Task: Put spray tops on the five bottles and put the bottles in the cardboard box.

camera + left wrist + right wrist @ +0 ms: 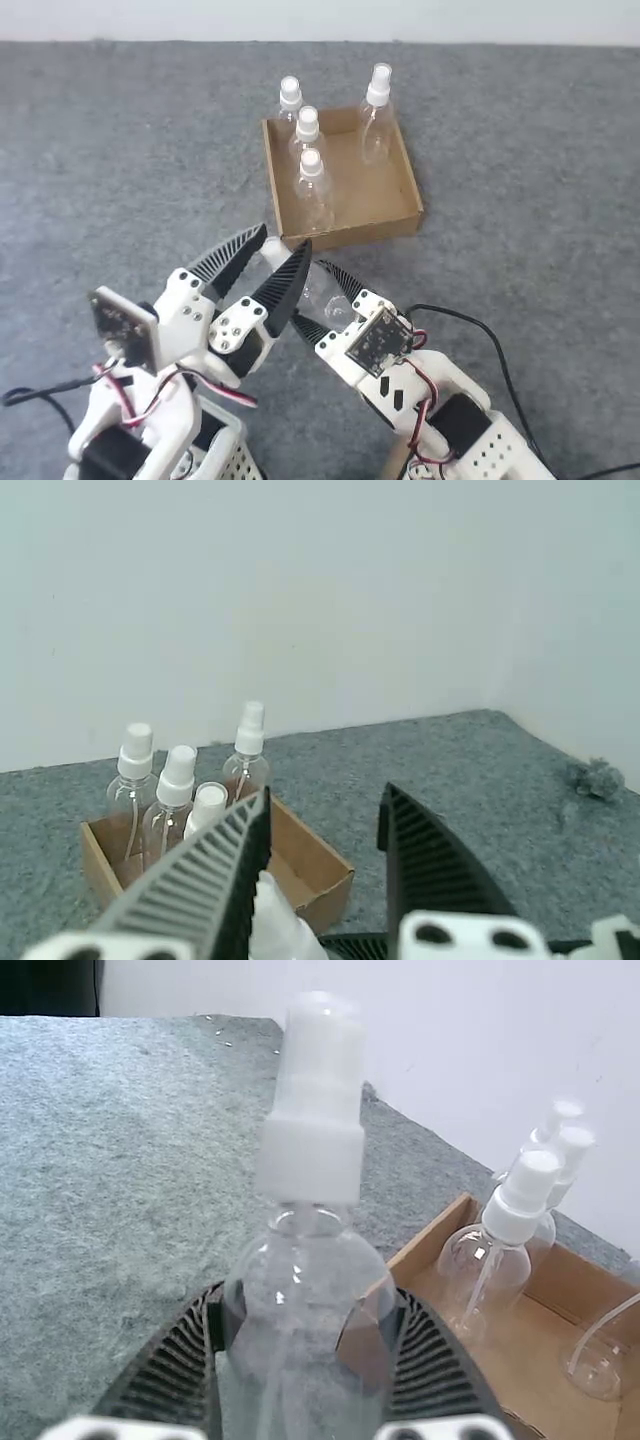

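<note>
Up on the high view: four bottles [312, 175] with tops on stand in the cardboard box [400, 215]. The fifth bottle [325, 287] is outside it, just short of the near wall, held by the right claw [308, 292]. The left claw [283, 240] sits spread above it, over the grey desk [120, 150].

Right wrist view: claw clamped on the bottle's body, bottle upright, spray top [310, 1100] on the neck. It looks seated, but I can't confirm it's threaded home.

Left wrist view: jaws apart, with something white low between them, probably that top. I can't tell if it's touching.

My read: last bottle, capping done or nearly. Next I'd back the left claw clear. Then the right lifts the bottle over the near wall and sets it in the box's free near-right part, clear of the standing bottles.
</note>
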Controlling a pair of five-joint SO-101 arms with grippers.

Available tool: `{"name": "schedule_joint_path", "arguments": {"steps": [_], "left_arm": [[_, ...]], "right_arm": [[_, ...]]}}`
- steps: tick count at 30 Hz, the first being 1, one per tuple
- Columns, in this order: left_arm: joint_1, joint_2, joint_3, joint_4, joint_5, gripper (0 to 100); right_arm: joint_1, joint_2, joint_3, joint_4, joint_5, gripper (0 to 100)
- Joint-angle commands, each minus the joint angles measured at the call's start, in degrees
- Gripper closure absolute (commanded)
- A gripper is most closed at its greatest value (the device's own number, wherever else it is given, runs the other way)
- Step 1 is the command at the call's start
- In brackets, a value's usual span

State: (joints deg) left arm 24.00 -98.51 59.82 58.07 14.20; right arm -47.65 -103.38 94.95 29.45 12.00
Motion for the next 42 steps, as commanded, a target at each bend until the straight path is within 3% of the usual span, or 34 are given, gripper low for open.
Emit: {"name": "schedule_joint_path", "arguments": {"steps": [1,10,16,29,42], "left_arm": [[-0.2,-0.4,-0.7,0.1,-0.5,84],[-4.8,-0.4,-3.0,-1.7,-0.6,93],[-8.1,-0.4,-3.3,-1.6,-0.6,93],[-8.0,-0.4,5.6,-7.7,-5.1,93],[-7.0,-0.3,7.2,-5.5,-4.9,93]], "right_arm": [[-0.4,0.4,1.5,-1.5,0.6,99.1],[-0.4,0.4,1.5,-1.5,0.7,99.1],[-0.4,0.4,1.5,-1.5,0.7,99.1],[-0.4,0.3,0.4,-1.0,4.2,99.1],[3.1,-0.9,0.4,-1.6,3.9,99.1]]}}
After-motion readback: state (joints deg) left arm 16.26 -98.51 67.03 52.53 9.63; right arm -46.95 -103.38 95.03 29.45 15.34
